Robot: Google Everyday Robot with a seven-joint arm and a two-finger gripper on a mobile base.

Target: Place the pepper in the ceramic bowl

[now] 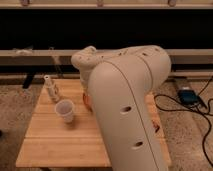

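Pepper cannot be made out anywhere in the camera view; the arm [127, 100] covers the middle of the worktop [55, 145], so its place cannot be told. The bowl shows only as a thin orange sliver [87, 101] at the arm's left edge, just right of the cup; the rest of it lies behind the arm.

The end effector is hidden too. It lies somewhere behind the arm's big white shell, and whether it is open, closed or holding anything cannot be told.

The arm fills the centre and right of the view. Its rounded joint [86, 61] rises above the far part of the worktop, and the wide link runs down from there to the bottom edge, with small dark holes along its side.

A translucent white cup [65, 110] stands upright on the worktop, left of the arm and near the sliver of bowl, apart from both. Behind it, towards the far left corner, a small pale upright object [50, 88] stands on the wood; what it is cannot be told.

The worktop is of light wooden slats and sits on a speckled floor [15, 107]. To the right, black cables [202, 112] trail across the floor near a small dark box [187, 95]. A dark wall with a pale horizontal rail [30, 53] runs behind.
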